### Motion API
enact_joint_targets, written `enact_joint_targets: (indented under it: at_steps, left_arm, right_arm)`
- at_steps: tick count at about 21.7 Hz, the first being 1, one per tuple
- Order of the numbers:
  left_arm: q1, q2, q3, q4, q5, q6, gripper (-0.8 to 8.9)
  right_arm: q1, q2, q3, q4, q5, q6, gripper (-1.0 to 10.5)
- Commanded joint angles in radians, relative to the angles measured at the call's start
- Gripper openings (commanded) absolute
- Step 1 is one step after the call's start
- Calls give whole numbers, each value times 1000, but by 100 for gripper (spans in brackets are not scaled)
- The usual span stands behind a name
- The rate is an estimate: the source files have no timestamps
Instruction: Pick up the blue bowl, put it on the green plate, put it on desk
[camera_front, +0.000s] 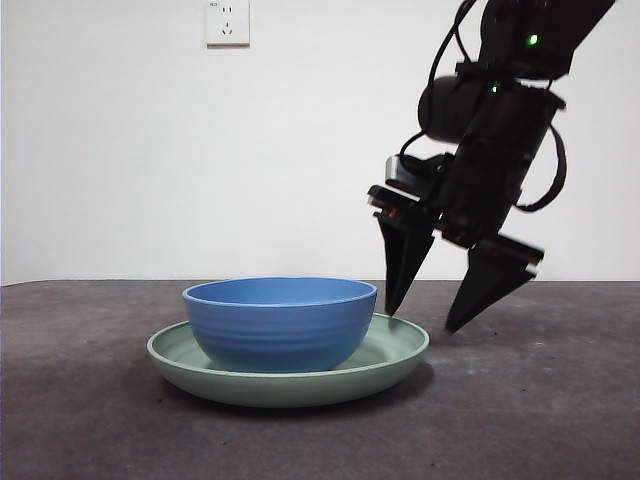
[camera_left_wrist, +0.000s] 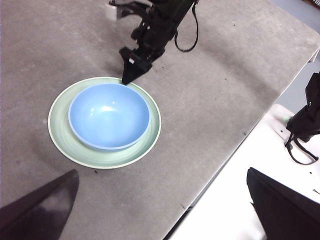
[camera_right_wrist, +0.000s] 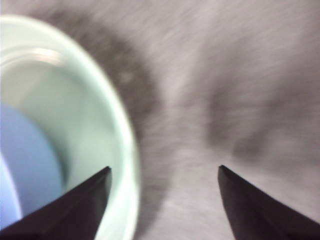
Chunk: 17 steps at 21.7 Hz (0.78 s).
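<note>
1. The right tool (camera_front: 430, 322) is hanging low over the right-hand edge of the green plate (camera_front: 400, 352), as the front view shows it, its two black jaws spread wide and holding nothing; one jaw tip is sitting just at or above the plate's rim, the other is pointing down outside the plate, over bare table.
2. The right arm (camera_front: 500, 130) is slanting down into the front view from the top right corner, dark and bulky, with cables looping at its side and small green lights glowing on its housing.
3. The right wrist view, blurred, is showing the plate's pale rim (camera_right_wrist: 127, 150) running between the two parted jaws, with the blue bowl (camera_right_wrist: 25, 160) inside it.
4. The blue bowl (camera_front: 280, 322) is sitting upright and empty in the middle of the green plate, which is lying flat on the table (camera_front: 540, 420).
5. The left tool (camera_left_wrist: 160, 205) is hovering high and well apart from the dishes, near the table's edge, its jaws wide apart and empty.
6. The table is showing a dark grey-brown, mottled, matte top; a white surface (camera_left_wrist: 235, 200) is lying beside its edge in the left wrist view.
7. A plain white wall is rising behind the table, carrying a white socket (camera_front: 227, 22).
</note>
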Motion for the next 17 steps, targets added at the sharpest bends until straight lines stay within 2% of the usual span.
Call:
enact_joint_targets:
  at_steps: [1,3,5,11,17]
  left_arm:
    - [-8,3,9,-11,1,14,782]
    - [-8,3,9,-15,0,11,782]
    - [-8,3,9,-15,0,11,782]
    - [-8,4,9,-18,0,-12,782]
    - [-8,6,9,-19,0,-16,782]
  right_arm:
    - [-17,-47,37,-14,37,-27,468]
    - [-34,-115,48,-26,35,-43,532]
    - [-41,-211,51,-46,23,-63,534]
    - [-27,-571,51,-284,22,-72,556]
    - [4,-822,49,-479,108,-77,604]
